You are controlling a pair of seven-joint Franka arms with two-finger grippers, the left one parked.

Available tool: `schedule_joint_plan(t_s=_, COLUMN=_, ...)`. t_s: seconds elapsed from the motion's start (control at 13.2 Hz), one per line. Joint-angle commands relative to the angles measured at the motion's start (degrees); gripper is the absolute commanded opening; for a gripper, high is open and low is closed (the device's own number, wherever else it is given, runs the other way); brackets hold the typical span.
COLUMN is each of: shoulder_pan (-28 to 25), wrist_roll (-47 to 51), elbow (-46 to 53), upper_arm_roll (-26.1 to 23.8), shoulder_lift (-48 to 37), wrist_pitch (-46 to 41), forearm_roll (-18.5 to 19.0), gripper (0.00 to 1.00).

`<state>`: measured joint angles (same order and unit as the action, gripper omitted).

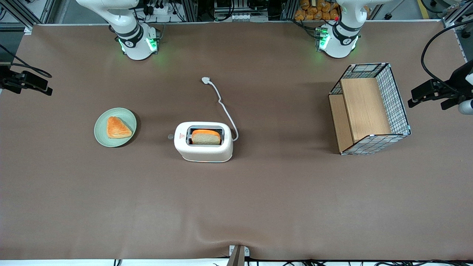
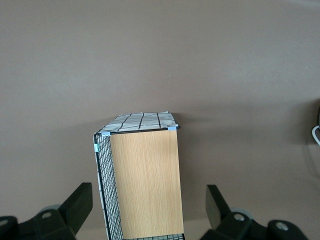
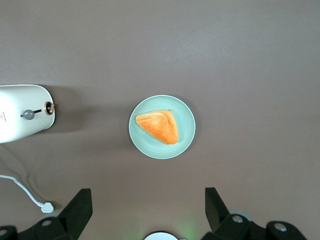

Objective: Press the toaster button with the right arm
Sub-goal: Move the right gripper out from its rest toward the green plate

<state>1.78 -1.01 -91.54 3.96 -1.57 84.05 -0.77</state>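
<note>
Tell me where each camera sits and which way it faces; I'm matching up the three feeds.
Front view: high, across from the arm bases, looking down on the brown table; the right arm's gripper hangs at the working arm's end.
Right wrist view: on the working arm's wrist, looking straight down at the green plate and small white toaster; open gripper shows.
Left wrist view: on the parked wrist, looking down at the wire-and-wood basket.
Shared: toaster and plate in front and right wrist views.

White toaster (image 1: 204,147) with grey button (image 1: 170,136), on a brown table (image 1: 258,199). Orange pastry (image 1: 118,128) on a pale green plate (image 1: 101,130). Black gripper (image 3: 145,212).
</note>
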Motion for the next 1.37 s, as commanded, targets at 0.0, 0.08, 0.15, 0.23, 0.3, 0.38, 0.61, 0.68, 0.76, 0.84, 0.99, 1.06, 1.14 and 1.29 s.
schedule_joint_plan(t_s=0.0, shoulder_pan=0.6, wrist_roll=0.8, elbow=1.1, upper_arm_roll=-0.8, shoulder_lift=0.3, wrist_pitch=-0.9, forearm_roll=1.2, gripper=1.0)
schedule_joint_plan(t_s=0.08, shoulder_pan=0.5, wrist_roll=0.8, elbow=1.1, upper_arm_roll=-0.8, shoulder_lift=0.4, wrist_pitch=-1.1, forearm_roll=0.9, gripper=1.0)
schedule_joint_plan(t_s=0.15, shoulder_pan=0.5, wrist_roll=0.8, elbow=1.2, upper_arm_roll=-0.9, shoulder_lift=0.7, wrist_pitch=-1.2, forearm_roll=0.3, gripper=1.0)
schedule_joint_plan(t_s=0.23, shoulder_pan=0.4, wrist_roll=0.7, elbow=1.6, upper_arm_roll=-1.0, shoulder_lift=1.5, wrist_pitch=-1.9, forearm_roll=0.0, gripper=1.0)
schedule_joint_plan(t_s=0.3, shoulder_pan=0.3, wrist_roll=0.5, elbow=2.7, upper_arm_roll=-1.1, shoulder_lift=2.9, wrist_pitch=-3.2, forearm_roll=-0.5, gripper=1.0)
schedule_joint_plan(t_s=0.38, shoulder_pan=-0.5, wrist_roll=0.4, elbow=4.2, upper_arm_roll=-1.1, shoulder_lift=4.7, wrist_pitch=-3.5, forearm_roll=-1.5, gripper=1.0)
schedule_joint_plan(t_s=0.61, shoulder_pan=-2.6, wrist_roll=0.6, elbow=5.8, upper_arm_roll=-1.2, shoulder_lift=9.0, wrist_pitch=-3.5, forearm_roll=-5.2, gripper=1.0)
schedule_joint_plan(t_s=0.68, shoulder_pan=-4.4, wrist_roll=0.6, elbow=5.7, upper_arm_roll=-1.2, shoulder_lift=9.7, wrist_pitch=-3.5, forearm_roll=-5.3, gripper=1.0)
schedule_joint_plan(t_s=0.76, shoulder_pan=-5.5, wrist_roll=0.8, elbow=5.7, upper_arm_roll=-1.2, shoulder_lift=10.2, wrist_pitch=-3.3, forearm_roll=-5.3, gripper=1.0)
schedule_joint_plan(t_s=0.84, shoulder_pan=-6.3, wrist_roll=0.9, elbow=5.7, upper_arm_roll=-1.2, shoulder_lift=10.8, wrist_pitch=-3.0, forearm_roll=-5.2, gripper=1.0)
schedule_joint_plan(t_s=0.99, shoulder_pan=-6.7, wrist_roll=0.7, elbow=5.8, upper_arm_roll=-1.3, shoulder_lift=12.3, wrist_pitch=-2.9, forearm_roll=-5.8, gripper=1.0)
schedule_joint_plan(t_s=1.06, shoulder_pan=-7.6, wrist_roll=0.7, elbow=5.8, upper_arm_roll=-1.3, shoulder_lift=12.5, wrist_pitch=-2.9, forearm_roll=-7.4, gripper=1.0)
schedule_joint_plan(t_s=1.14, shoulder_pan=-9.6, wrist_roll=0.7, elbow=5.8, upper_arm_roll=-1.3, shoulder_lift=12.4, wrist_pitch=-3.4, forearm_roll=-7.6, gripper=1.0)
schedule_joint_plan(t_s=1.29, shoulder_pan=-12.6, wrist_roll=1.1, elbow=6.4, upper_arm_roll=-1.3, shoulder_lift=11.8, wrist_pitch=-3.5, forearm_roll=-7.7, gripper=1.0)
